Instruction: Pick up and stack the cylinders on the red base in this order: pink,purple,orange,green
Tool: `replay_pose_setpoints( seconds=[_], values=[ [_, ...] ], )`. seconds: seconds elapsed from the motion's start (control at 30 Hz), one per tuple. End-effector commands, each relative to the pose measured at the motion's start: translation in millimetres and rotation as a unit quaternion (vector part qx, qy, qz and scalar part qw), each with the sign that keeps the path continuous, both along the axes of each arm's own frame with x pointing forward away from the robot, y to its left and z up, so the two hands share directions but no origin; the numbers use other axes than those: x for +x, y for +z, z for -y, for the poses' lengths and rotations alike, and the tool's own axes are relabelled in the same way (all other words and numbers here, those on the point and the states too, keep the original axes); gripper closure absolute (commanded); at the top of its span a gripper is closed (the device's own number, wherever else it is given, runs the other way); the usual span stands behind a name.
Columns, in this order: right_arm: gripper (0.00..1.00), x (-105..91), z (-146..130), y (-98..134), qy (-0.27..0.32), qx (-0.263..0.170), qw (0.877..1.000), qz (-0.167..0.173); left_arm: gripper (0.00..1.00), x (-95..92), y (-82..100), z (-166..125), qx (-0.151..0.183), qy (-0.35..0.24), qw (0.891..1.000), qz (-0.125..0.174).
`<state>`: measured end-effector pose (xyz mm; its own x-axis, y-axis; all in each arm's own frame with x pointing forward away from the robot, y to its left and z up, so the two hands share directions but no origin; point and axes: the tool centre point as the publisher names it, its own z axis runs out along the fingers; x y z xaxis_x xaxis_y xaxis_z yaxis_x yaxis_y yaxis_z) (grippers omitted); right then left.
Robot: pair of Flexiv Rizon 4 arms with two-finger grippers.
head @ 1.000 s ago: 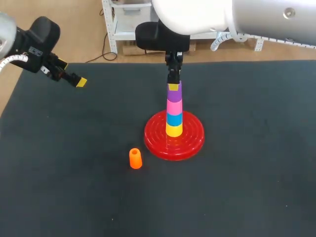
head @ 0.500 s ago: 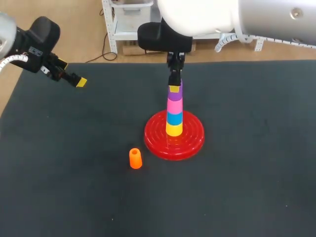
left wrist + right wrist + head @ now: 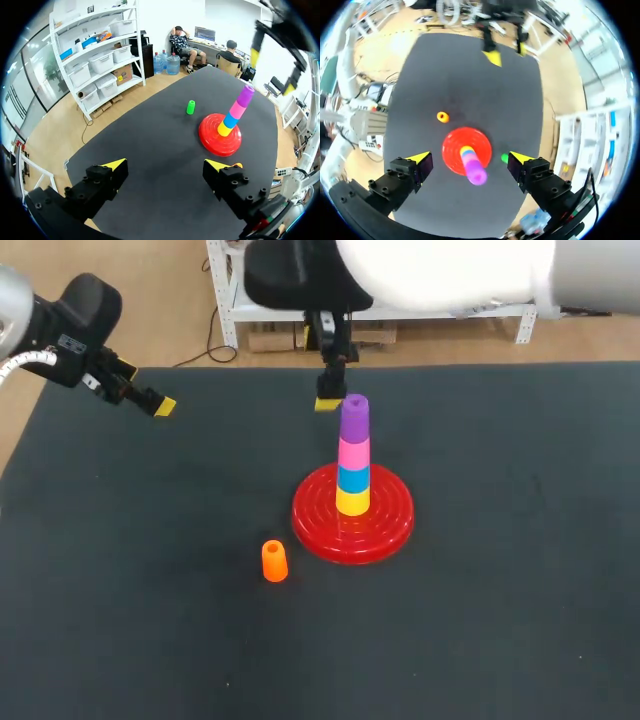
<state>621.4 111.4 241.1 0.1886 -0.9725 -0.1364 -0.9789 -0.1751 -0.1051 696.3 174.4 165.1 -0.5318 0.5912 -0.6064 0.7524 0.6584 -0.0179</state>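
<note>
While the purple cylinder [image 3: 354,416] sits topmost on the red base [image 3: 385,530], the right gripper [image 3: 328,402], upper centre, and left gripper [image 3: 163,406], upper left, hold fingers spread.

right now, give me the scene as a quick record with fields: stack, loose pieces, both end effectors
stack on red base, bottom to top: yellow cylinder, blue cylinder, pink cylinder, purple cylinder
loose on table: orange cylinder near the base; green cylinder apart from the base, seen only from the wrists
left end effector: open, empty, far from the stack
right end effector: open, empty, above the stack, clear of it
left to stack: orange, green
</note>
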Motion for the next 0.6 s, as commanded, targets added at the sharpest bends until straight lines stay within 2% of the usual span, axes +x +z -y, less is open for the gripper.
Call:
replay_pose_setpoints(
  seconds=[0.03,0.37,0.6],
  values=[
    [0.00,-25.0,-12,-16,0.034,-0.002,0.999,0.013,0.00,0.1,0.0,0,0.001,0.001,1.000,0.000],
    [0.00,-71.0,-34,-62,0.121,-0.030,0.992,-0.028,0.00,0.1,0.0,0,0.001,0.001,1.000,0.000],
    [0.00,-84.5,-35,-96,0.113,-0.023,0.992,-0.050,0.00,0.1,0.0,0,0.001,0.001,1.000,0.000]
  ],
)
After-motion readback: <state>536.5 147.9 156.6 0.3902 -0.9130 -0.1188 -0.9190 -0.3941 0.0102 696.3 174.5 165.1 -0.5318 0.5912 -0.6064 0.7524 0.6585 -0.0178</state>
